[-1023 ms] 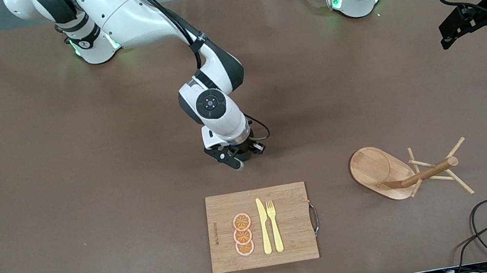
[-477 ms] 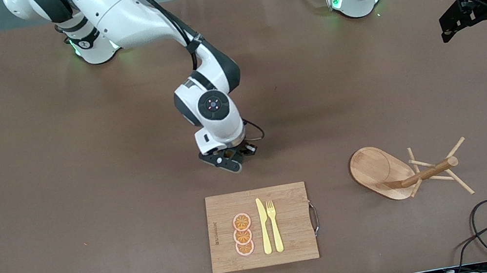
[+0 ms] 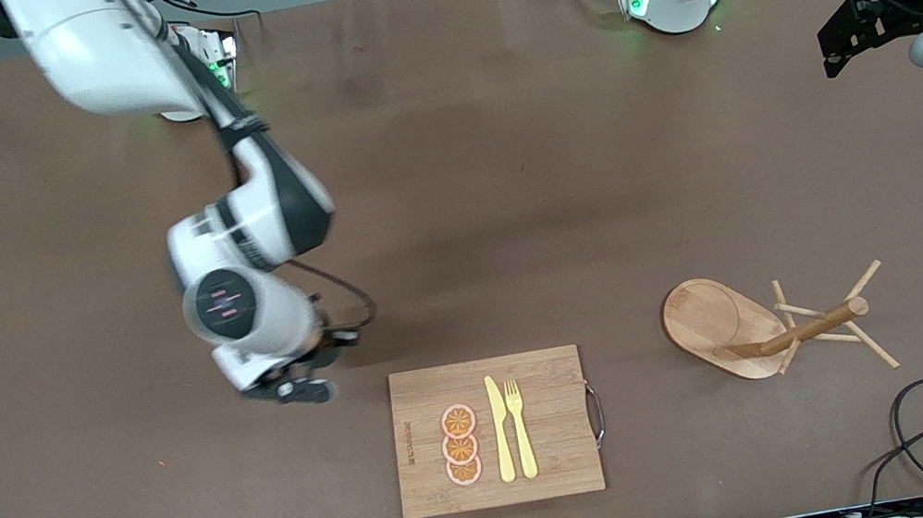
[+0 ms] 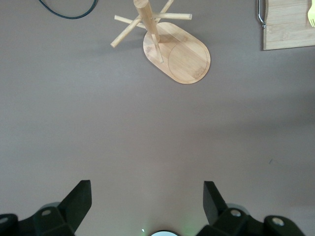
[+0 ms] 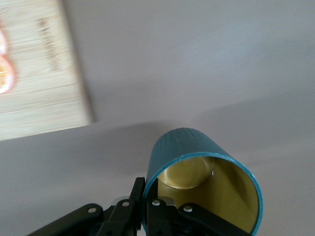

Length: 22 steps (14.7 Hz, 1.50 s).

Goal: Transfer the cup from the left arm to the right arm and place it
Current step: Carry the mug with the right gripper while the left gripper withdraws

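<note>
Front view shows one big brown tabletop (image 3: 91,509) and two arms. The right tool (image 3: 296,388) is up over bare cloth, just beside the one cutting board (image 3: 547,432), and it pinches the rim of the one cup (image 5: 197,157). The pass looks done, so now comes putting it down: lower it upright, then let go. The left tool (image 3: 842,40) waits wide and holds nothing. I count one peg rack (image 3: 754,327), three orange slices (image 3: 461,445), one knife (image 3: 499,429), one fork (image 3: 520,427).

Brand mark on board (image 3: 492,432), unreadable
</note>
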Each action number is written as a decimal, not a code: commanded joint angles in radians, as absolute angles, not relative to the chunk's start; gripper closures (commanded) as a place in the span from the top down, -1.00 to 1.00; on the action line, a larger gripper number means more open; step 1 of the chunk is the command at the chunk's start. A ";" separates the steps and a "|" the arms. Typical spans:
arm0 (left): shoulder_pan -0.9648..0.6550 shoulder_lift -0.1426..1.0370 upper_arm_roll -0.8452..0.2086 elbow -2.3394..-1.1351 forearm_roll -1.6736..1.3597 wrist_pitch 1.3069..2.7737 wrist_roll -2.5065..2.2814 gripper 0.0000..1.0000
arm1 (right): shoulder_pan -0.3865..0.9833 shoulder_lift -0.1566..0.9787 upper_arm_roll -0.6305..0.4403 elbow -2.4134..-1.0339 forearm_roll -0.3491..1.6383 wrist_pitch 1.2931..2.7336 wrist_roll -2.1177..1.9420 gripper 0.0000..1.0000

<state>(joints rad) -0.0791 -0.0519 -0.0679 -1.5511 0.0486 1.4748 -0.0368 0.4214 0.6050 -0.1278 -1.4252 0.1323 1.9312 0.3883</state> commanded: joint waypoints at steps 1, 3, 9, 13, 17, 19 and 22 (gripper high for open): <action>-0.069 -0.072 -0.077 -1.566 0.049 1.480 -0.035 1.00 | 0.246 0.528 -0.100 -1.534 0.121 1.947 0.056 -0.99; -0.083 -0.057 -0.078 -1.563 0.051 1.512 -0.034 1.00 | 0.155 0.537 -0.100 -1.532 0.118 1.960 -0.136 -0.99; -0.069 -0.051 -0.078 -1.565 0.049 1.516 -0.020 1.00 | 0.048 0.612 -0.098 -1.535 0.118 2.065 -0.552 -0.98; -0.069 -0.045 -0.074 -1.565 0.049 1.519 -0.021 1.00 | 0.043 0.660 -0.098 -1.537 0.120 2.082 -0.646 -0.96; -0.069 -0.041 -0.074 -1.563 0.049 1.519 -0.021 1.00 | 0.046 0.667 -0.098 -1.537 0.120 2.076 -0.669 -0.65; -0.069 -0.041 -0.074 -1.563 0.046 1.519 -0.023 1.00 | 0.043 0.664 -0.098 -1.529 0.121 2.082 -0.669 0.13; -0.069 -0.040 -0.072 -1.565 0.040 1.520 -0.029 1.00 | 0.041 0.647 -0.098 -1.525 0.118 2.077 -0.663 1.00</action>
